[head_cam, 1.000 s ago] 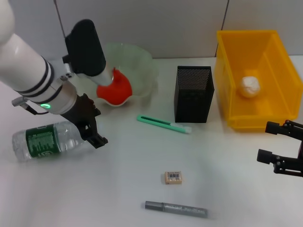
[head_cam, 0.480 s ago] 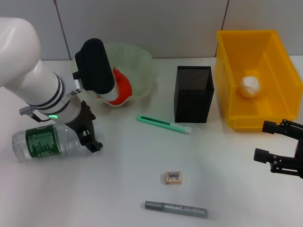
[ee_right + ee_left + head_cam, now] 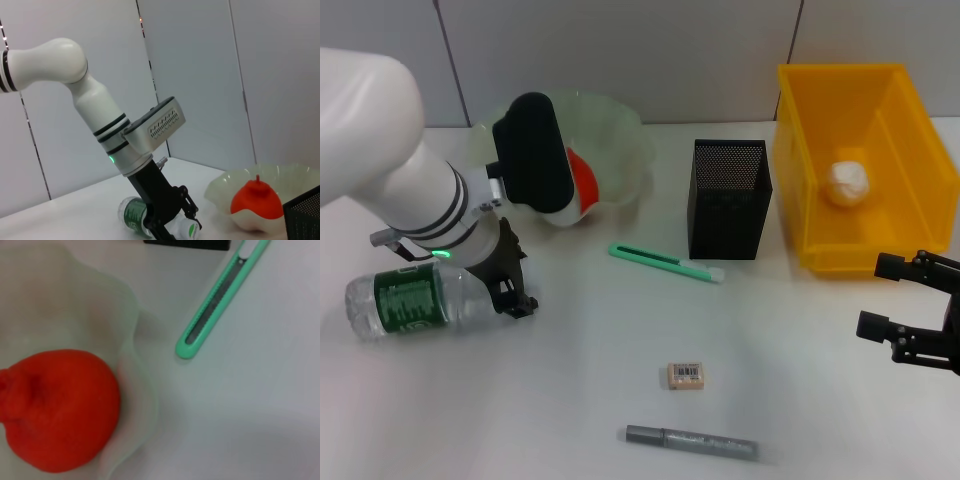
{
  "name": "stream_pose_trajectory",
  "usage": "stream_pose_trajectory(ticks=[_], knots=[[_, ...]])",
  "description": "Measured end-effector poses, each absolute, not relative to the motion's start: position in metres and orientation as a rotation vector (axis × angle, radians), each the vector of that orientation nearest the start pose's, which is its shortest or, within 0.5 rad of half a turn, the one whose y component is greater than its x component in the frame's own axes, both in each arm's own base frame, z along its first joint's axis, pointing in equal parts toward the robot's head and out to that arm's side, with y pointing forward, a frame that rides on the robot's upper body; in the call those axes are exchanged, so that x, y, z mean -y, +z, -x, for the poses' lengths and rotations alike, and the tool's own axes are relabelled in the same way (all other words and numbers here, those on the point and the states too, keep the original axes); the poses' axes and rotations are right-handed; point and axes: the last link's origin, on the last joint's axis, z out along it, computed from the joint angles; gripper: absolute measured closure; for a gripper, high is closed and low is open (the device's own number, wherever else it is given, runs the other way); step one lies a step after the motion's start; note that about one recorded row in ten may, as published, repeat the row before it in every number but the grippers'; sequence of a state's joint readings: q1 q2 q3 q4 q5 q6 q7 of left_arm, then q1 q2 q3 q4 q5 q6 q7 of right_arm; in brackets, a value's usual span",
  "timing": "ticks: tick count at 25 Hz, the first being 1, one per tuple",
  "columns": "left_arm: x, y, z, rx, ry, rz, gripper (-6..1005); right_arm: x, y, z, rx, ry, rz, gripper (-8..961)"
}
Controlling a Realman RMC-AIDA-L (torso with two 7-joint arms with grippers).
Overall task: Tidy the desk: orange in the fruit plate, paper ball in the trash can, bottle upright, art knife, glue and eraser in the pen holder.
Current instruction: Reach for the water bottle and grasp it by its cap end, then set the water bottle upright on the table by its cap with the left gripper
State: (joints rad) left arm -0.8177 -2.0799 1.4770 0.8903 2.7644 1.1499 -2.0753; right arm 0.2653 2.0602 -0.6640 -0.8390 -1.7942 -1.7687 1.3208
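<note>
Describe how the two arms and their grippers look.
The left arm is a glossy white tube with black rings near the wrist, a small green light, and a black camera block; the left gripper is black. The right gripper is black too, with angular fingers; its arm is out of view.

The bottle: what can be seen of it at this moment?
The bottle is clear plastic with a green label round its middle. It lies on its side on the white desk, near the robot's left edge, not yet upright. The cap end points toward the desk's middle, and there the left pincer is down around it, fingers either side. Whether they already press on it cannot be told. Nothing else touches the bottle.
</note>
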Motion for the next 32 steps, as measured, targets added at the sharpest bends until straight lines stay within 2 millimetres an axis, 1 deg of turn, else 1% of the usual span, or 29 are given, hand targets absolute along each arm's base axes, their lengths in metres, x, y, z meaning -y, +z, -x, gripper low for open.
stream_pose_trajectory(ticks=[2, 5, 9, 10, 11, 14, 15, 16, 18, 19, 20, 21, 22, 25, 26, 27, 29, 30, 31, 32], knots=[[-0.411, -0.046, 0.199, 0.091, 0.833, 2.631, 201, -0.266, 0.057, -0.296, -0.532, 0.878, 2.570, 113], [-0.409, -0.049, 0.201, 0.066, 0.842, 2.622, 472, -0.265, 0.057, -0.296, -0.530, 0.886, 2.565, 113], [-0.410, -0.046, 0.200, 0.063, 0.827, 2.609, 511, -0.266, 0.059, -0.296, -0.533, 0.893, 2.553, 113], [-0.411, -0.042, 0.196, 0.056, 0.794, 2.594, 520, -0.266, 0.059, -0.296, -0.532, 0.895, 2.550, 113], [-0.411, -0.042, 0.196, 0.056, 0.794, 2.594, 530, -0.267, 0.060, -0.296, -0.530, 0.899, 2.545, 113], [-0.410, -0.033, 0.194, 0.070, 0.741, 2.576, 559, -0.268, 0.061, -0.296, -0.528, 0.902, 2.540, 113], [-0.409, -0.028, 0.193, 0.094, 0.707, 2.572, 559, -0.269, 0.061, -0.296, -0.527, 0.904, 2.536, 113], [-0.407, -0.014, 0.193, 0.170, 0.613, 2.579, 559, -0.269, 0.061, -0.295, -0.526, 0.905, 2.536, 113], [-0.405, -0.006, 0.194, 0.208, 0.560, 2.580, 559, -0.270, 0.062, -0.295, -0.523, 0.906, 2.537, 113], [-0.403, 0.002, 0.197, 0.239, 0.510, 2.578, 559, -0.271, 0.062, -0.294, -0.522, 0.907, 2.539, 113], [-0.401, 0.011, 0.198, 0.266, 0.447, 2.574, 559, -0.272, 0.062, -0.293, -0.523, 0.908, 2.541, 113], [-0.394, 0.027, 0.202, 0.311, 0.338, 2.563, 559, -0.273, 0.062, -0.293, -0.527, 0.905, 2.548, 113], [-0.394, 0.027, 0.202, 0.311, 0.338, 2.563, 559, -0.273, 0.062, -0.293, -0.527, 0.905, 2.548, 113], [-0.383, 0.057, 0.207, 0.377, 0.150, 2.513, 558, -0.275, 0.064, -0.291, -0.531, 0.904, 2.553, 113], [-0.378, 0.075, 0.212, 0.418, 0.046, 2.465, 558, -0.277, 0.064, -0.290, -0.531, 0.905, 2.556, 113], [-0.378, 0.075, 0.212, 0.418, 0.046, 2.465, 558, -0.277, 0.064, -0.290, -0.531, 0.905, 2.556, 113], [-0.371, 0.094, 0.217, 0.458, -0.073, 2.412, 558, -0.279, 0.064, -0.289, -0.527, 0.906, 2.560, 113], [-0.368, 0.098, 0.218, 0.465, -0.103, 2.401, 558, -0.279, 0.064, -0.288, -0.526, 0.907, 2.562, 113], [-0.360, 0.108, 0.226, 0.496, -0.182, 2.366, 558, -0.280, 0.064, -0.287, -0.525, 0.908, 2.563, 113], [-0.360, 0.108, 0.226, 0.496, -0.182, 2.366, 557, -0.280, 0.064, -0.287, -0.524, 0.910, 2.564, 113]])
